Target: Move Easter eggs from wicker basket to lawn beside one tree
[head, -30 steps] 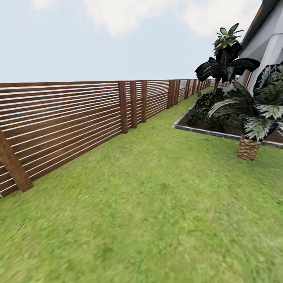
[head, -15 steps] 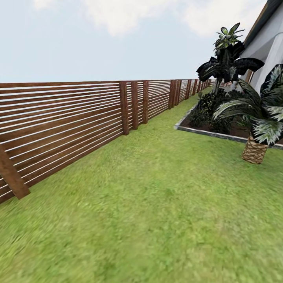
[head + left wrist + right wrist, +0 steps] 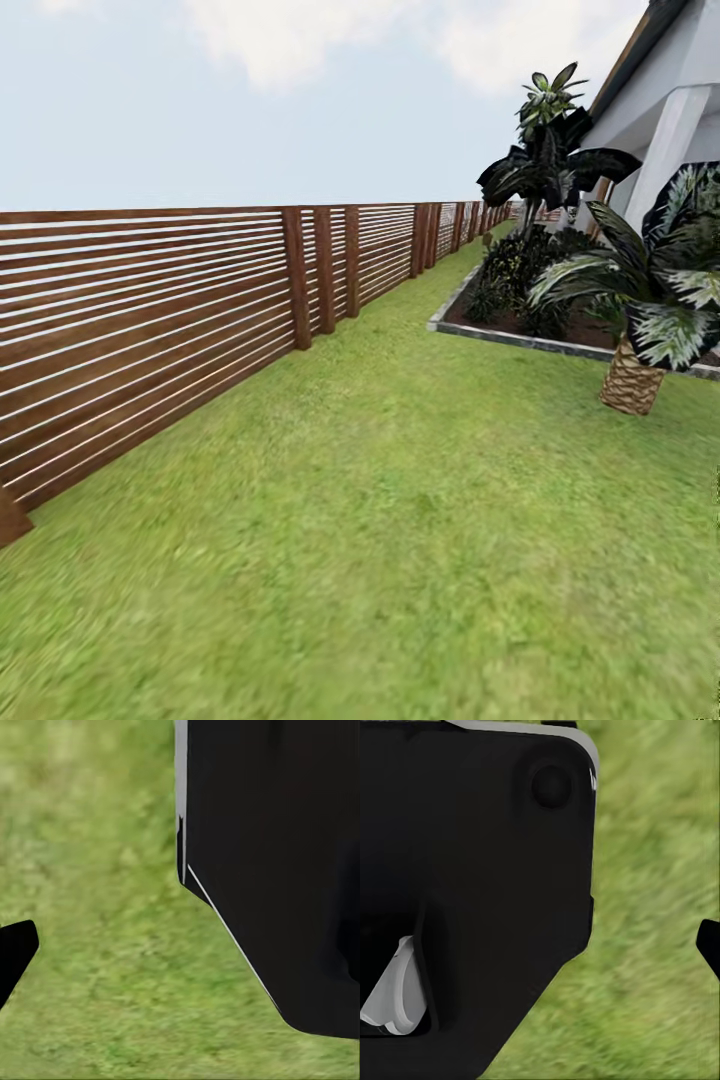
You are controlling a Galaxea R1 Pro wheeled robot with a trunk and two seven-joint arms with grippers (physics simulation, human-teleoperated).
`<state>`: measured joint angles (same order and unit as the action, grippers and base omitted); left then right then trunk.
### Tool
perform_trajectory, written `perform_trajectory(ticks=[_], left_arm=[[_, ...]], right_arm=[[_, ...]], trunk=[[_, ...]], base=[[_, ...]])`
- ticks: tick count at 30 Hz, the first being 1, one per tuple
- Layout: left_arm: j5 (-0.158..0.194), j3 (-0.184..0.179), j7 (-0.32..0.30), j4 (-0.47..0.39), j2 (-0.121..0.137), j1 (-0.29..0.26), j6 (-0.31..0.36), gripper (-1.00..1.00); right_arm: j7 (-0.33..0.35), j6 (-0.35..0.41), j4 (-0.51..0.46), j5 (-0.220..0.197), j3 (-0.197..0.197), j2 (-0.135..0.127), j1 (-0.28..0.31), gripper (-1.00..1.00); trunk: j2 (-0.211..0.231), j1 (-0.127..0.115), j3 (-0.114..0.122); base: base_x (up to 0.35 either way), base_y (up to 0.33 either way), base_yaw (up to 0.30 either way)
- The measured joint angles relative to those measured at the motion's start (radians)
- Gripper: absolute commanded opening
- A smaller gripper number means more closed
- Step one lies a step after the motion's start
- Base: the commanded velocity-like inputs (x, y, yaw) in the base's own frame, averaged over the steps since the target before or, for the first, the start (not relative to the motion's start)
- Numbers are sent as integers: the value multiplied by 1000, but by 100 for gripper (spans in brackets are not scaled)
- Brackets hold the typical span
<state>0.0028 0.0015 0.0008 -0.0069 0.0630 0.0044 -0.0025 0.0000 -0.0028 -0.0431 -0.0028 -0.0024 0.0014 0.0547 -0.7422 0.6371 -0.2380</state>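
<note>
home garden, outdoors: green lawn point(image 3: 400, 520) w/ brown slatted wooden fence point(image 3: 150, 310) along its left edge, kerbed shrub bed point(image 3: 520, 300) & short palm point(image 3: 640, 320) on its right, white house wall point(image 3: 670, 120) behind the bed.

— Can any text, label, brand, number or sign be read anywhere?

— None can be read. No lettering is carried by the slatted wooden fence point(image 3: 150, 310), and none is found on the white house wall point(image 3: 680, 120).

— And in the wrist views?

— No marking is borne by the black robot casing point(image 3: 277, 870), and nothing is written on the lawn point(image 3: 400, 520).
</note>
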Motion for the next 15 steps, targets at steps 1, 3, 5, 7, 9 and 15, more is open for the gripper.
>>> perform_trajectory(ticks=[1, 3, 5, 7, 9, 15], left_arm=[[0, 0, 0, 0, 0, 0, 0, 100], [0, 0, 0, 0, 0, 0, 0, 100], [0, 0, 0, 0, 0, 0, 0, 100], [0, 0, 0, 0, 0, 0, 0, 100], [0, 0, 0, 0, 0, 0, 0, 100], [0, 0, 0, 0, 0, 0, 0, 100]], right_arm=[[0, 0, 0, 0, 0, 0, 0, 100], [0, 0, 0, 0, 0, 0, 0, 100], [0, 0, 0, 0, 0, 0, 0, 100], [0, 0, 0, 0, 1, 0, 0, 100], [0, 0, 0, 0, 0, 0, 0, 100], [0, 0, 0, 0, 0, 0, 0, 100]], trunk=[[0, 0, 0], [0, 0, 0], [0, 0, 0], [0, 0, 0], [0, 0, 0], [0, 0, 0]], base=[[326, 134, -251], [326, 138, -252], [326, 148, -252], [326, 154, -252], [326, 157, -242], [325, 162, -117]])
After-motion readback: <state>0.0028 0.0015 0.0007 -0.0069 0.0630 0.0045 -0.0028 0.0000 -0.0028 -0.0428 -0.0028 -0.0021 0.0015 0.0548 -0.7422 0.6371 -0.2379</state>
